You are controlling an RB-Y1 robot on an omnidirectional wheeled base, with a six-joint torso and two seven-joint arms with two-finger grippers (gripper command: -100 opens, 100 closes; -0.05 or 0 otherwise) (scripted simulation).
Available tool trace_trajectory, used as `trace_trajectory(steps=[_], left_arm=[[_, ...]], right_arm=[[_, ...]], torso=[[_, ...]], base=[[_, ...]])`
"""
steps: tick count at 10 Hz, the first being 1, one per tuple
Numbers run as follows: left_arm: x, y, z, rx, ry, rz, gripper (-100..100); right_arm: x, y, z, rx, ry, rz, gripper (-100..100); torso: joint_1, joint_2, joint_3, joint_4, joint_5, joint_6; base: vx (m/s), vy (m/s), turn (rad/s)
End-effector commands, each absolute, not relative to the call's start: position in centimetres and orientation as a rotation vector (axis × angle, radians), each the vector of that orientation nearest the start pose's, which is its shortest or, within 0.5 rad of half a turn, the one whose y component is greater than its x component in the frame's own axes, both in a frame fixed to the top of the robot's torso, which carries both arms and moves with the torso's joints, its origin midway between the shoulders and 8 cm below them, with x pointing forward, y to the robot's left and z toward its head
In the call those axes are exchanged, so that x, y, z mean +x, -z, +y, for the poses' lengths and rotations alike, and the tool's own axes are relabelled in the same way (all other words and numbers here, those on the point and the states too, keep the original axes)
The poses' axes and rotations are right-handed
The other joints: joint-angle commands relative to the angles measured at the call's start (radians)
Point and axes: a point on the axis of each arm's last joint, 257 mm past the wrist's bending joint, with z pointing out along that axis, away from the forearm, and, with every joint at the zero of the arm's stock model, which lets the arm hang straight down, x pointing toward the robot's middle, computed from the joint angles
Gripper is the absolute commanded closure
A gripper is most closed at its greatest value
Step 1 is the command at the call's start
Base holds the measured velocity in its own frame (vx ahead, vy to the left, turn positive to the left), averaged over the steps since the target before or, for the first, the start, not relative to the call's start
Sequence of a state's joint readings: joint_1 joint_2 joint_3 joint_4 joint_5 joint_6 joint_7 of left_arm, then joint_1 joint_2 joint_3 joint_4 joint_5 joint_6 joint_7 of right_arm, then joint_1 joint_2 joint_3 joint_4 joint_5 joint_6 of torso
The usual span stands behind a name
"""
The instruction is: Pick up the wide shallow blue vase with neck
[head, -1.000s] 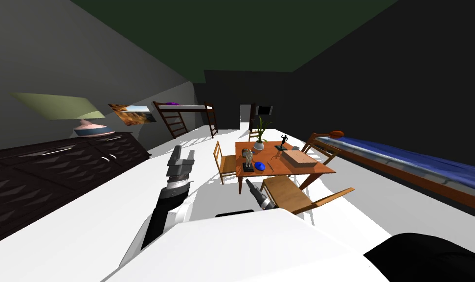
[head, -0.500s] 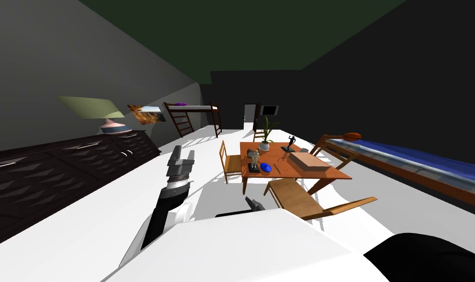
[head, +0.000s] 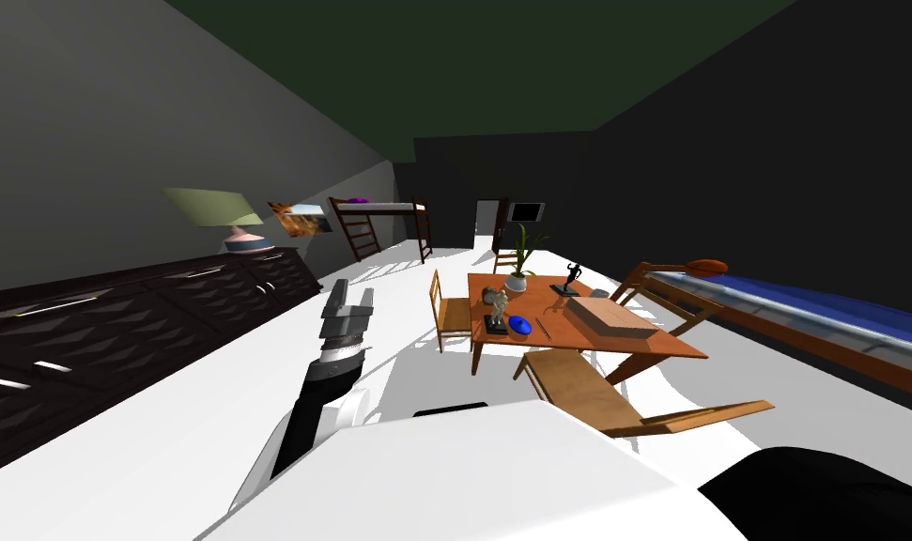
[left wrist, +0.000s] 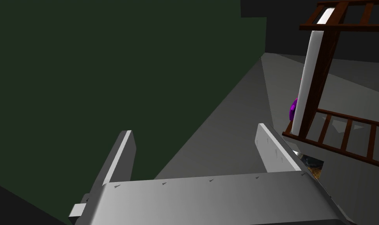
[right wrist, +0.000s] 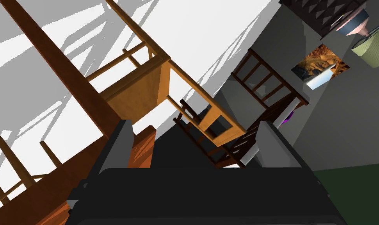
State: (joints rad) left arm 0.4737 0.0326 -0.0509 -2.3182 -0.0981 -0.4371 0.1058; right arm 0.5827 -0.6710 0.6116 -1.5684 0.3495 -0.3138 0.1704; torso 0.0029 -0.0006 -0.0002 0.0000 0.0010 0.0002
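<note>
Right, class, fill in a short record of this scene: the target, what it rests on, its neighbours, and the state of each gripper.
target: blue vase
rests on: table, near the corner closest to the robot
closest neighbour: figurine on a black base
also on table: plant, box, black statuette
left gripper: open, raised, well short of the table
right gripper: open, pointing at a chair
held: nothing

The left arm (head: 305, 413) is black, white-shelled below, grey-banded at the wrist. Tiny screw marks dot the left end effector (left wrist: 194, 133); the right end effector (right wrist: 195, 125) has a dark box.
</note>
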Motion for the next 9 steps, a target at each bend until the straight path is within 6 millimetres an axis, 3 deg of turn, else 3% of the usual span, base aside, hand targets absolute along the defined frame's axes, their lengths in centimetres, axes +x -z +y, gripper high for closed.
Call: trace_trajectory(steps=[1,2,3,4,5,8,9], left_arm=[[35.2,-3.6,24.5,-0.623,1.395,0.673,0],[35.2,-3.6,24.5,-0.623,1.395,0.673,0],[35.2,-3.6,24.5,-0.623,1.395,0.673,0],[35.2,-3.6,24.5,-0.623,1.395,0.673,0],[35.2,-3.6,24.5,-0.623,1.395,0.673,0],[35.2,-3.6,24.5,-0.623,1.395,0.673,0],[35.2,-3.6,24.5,-0.623,1.395,0.673,0]], right_arm=[[15.6,48.3,-18.0,0.223,-0.865,2.346,-100],[12.9,50.3,-19.9,0.150,-0.812,2.426,-100],[12.7,50.3,-20.5,0.140,-0.802,2.434,-100],[10.4,51.7,-22.4,0.059,-0.754,2.498,-100],[10.0,52.0,-23.4,0.051,-0.734,2.516,-100],[5.7,53.7,-29.0,-0.140,-0.616,2.635,-100],[5.1,54.1,-30.1,-0.140,-0.592,2.655,-100]], torso=[[0.000,0.000,0.000,0.000,0.000,0.000],[-0.001,0.000,0.000,0.000,0.000,0.000],[-0.001,0.000,0.000,0.000,0.000,0.000],[-0.001,0.000,0.000,0.000,0.000,0.000],[-0.001,-0.001,0.000,0.000,0.000,0.000],[-0.002,-0.001,-0.001,0.000,0.000,0.000],[-0.002,-0.002,-0.001,0.000,0.000,0.000]], base=[[0.024,0.045,0.080],[0.028,0.045,0.187],[0.025,0.033,0.068],[0.041,0.053,0.152],[0.043,0.040,0.078],[0.053,0.036,0.143],[0.047,0.013,0.090]])
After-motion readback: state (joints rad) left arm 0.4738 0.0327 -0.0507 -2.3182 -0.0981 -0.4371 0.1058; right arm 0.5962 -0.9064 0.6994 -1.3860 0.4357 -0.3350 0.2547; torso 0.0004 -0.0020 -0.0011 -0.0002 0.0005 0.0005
